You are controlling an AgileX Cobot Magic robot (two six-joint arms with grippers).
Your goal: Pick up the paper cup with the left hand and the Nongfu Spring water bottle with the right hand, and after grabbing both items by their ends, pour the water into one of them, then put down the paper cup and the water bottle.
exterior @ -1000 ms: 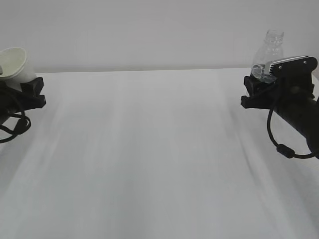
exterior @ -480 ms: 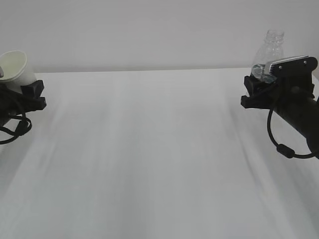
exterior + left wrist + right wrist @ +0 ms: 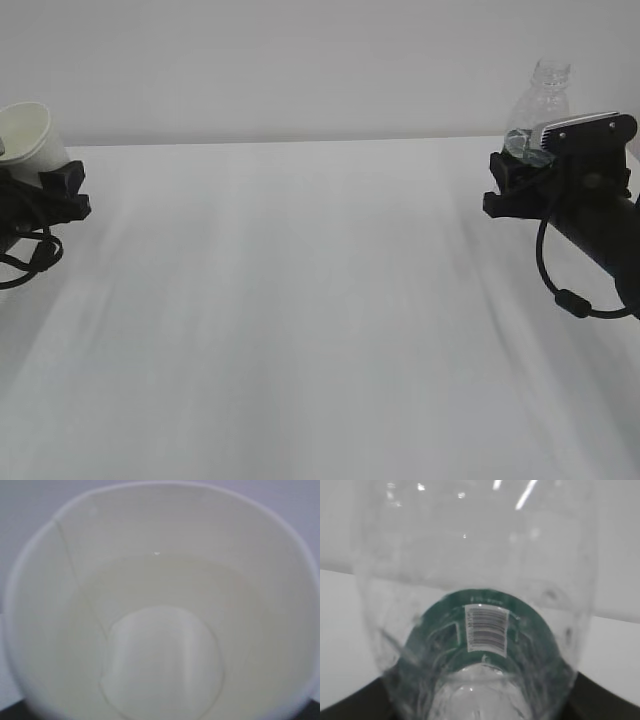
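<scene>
At far left, paper cup (image 3: 27, 133) gripped low by left claw (image 3: 45, 185), mouth tipped slightly outward, raised off tabletop (image 3: 300, 300). Far right, Nongfu Spring water bottle (image 3: 540, 105) upright, clamped near base in right claw (image 3: 520, 180), neck uncapped. Well apart; pour likely not yet begun. Advice: bring both toward middle, level cup first, set neck over rim, tilt bottle slowly. Water level hard to tell.

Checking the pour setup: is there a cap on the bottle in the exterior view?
No: the Nongfu Spring water bottle shows a bare, open threaded neck above the right gripper, with no cap on it.
</scene>
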